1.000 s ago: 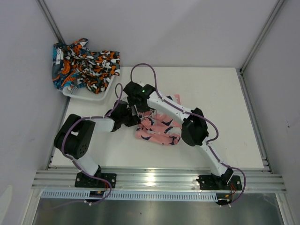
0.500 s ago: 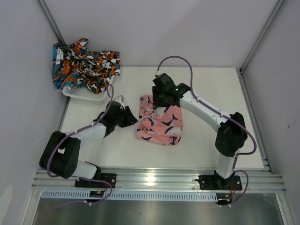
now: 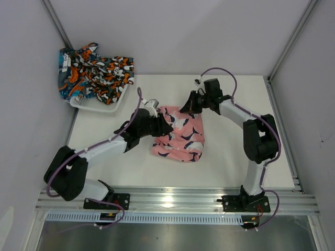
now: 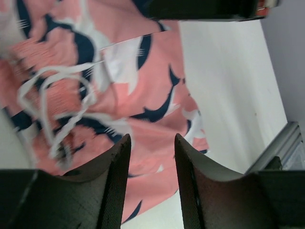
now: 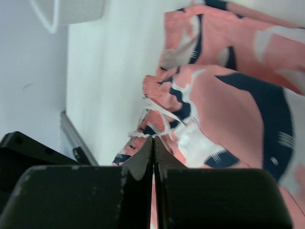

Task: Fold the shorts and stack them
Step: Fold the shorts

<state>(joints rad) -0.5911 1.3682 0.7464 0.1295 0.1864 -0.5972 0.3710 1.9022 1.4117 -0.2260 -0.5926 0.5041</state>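
Note:
Pink shorts (image 3: pixel 183 137) with navy and white shapes lie bunched at the table's middle, their white drawstring (image 4: pixel 52 95) loose. My left gripper (image 3: pixel 166 128) hovers over their left edge, open, and fabric (image 4: pixel 143 86) and some bare table show beyond its fingers (image 4: pixel 151 138). My right gripper (image 3: pixel 184 109) sits at the shorts' far right corner, shut, with nothing between its tips (image 5: pixel 153 138); pink cloth (image 5: pixel 228 105) lies just past them. More patterned shorts, black, orange (image 3: pixel 104 73) and teal (image 3: pixel 67 86), are bunched in the basket at the far left.
The white mesh basket (image 3: pixel 99 107) stands at the table's far left corner, also seen in the right wrist view (image 5: pixel 71 9). An aluminium rail (image 3: pixel 172 201) runs along the near edge. Grey walls enclose the table on three sides.
My right arm swung from over the shorts' left part to their far right corner and its jaws shut. My left gripper moved right to the shorts' left edge and opened wider.

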